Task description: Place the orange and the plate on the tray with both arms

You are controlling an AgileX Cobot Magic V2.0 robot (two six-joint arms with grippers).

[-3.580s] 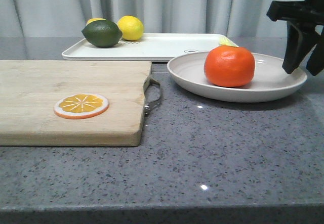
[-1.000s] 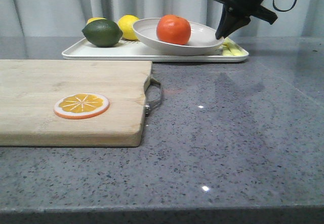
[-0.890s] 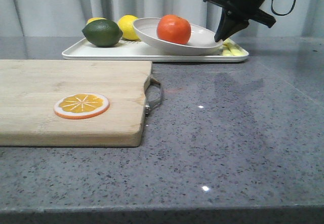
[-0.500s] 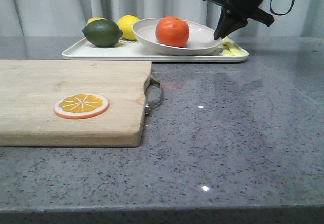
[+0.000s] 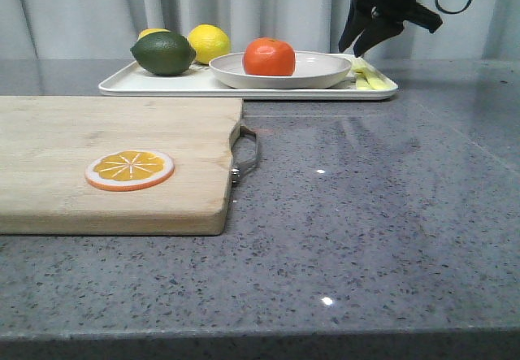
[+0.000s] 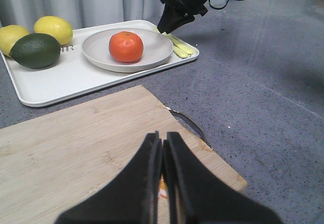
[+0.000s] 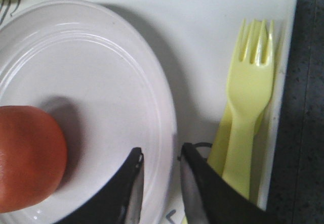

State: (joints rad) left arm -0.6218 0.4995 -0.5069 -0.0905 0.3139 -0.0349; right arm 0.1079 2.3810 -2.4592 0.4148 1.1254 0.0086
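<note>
The orange (image 5: 269, 57) sits in the off-white plate (image 5: 325, 71), which lies flat on the tray (image 5: 162, 85) at the back of the table. My right gripper (image 5: 354, 48) hovers just above the plate's right rim, open, one finger on each side of the rim (image 7: 167, 133). In the right wrist view the orange (image 7: 25, 158) is toward the plate's middle. My left gripper (image 6: 162, 139) is shut and empty above the wooden cutting board (image 6: 76, 148). It is out of the front view. The left wrist view shows the orange (image 6: 126, 46), the plate (image 6: 154, 47) and the tray (image 6: 61, 80).
A green lime (image 5: 163, 54) and two yellow lemons (image 5: 209, 43) lie at the tray's left end. Yellow plastic cutlery (image 7: 245, 107) lies on the tray's right side beside the plate. An orange slice (image 5: 130, 170) lies on the cutting board (image 5: 106, 124), whose metal handle (image 5: 248, 155) faces right.
The plate with the orange was tilted and held by my right gripper. It now lies flat on the tray, and the gripper has let go of it and is closing.
</note>
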